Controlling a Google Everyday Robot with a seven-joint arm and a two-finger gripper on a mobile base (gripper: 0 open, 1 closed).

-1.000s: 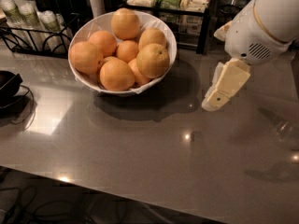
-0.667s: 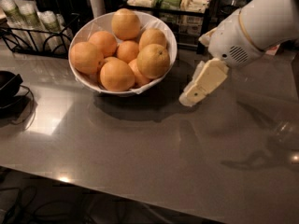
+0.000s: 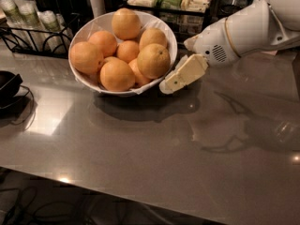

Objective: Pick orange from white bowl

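Observation:
The white bowl [image 3: 89, 29] stands at the back left of the grey counter and is piled with several orange fruits. A large yellowish-orange orange [image 3: 153, 60] with a dark stem dot lies on the right side of the pile, and another large one [image 3: 127, 23] sits on top at the back. Smaller, deeper-orange fruits [image 3: 127, 50] lie between them. My gripper [image 3: 171, 83], cream-coloured on a white arm [image 3: 234, 32], reaches in from the right. Its tip is right at the bowl's right rim, just below and to the right of the large orange.
A black wire rack [image 3: 33, 32] with cups stands behind the bowl on the left. A black object with a cable [image 3: 7, 86] lies at the left edge. Trays of packets [image 3: 173, 1] sit at the back. The counter's front edge [image 3: 140, 198] runs across below.
My gripper has moved left across the counter, from well right of the bowl to its right rim. The bowl and the fruits have not moved.

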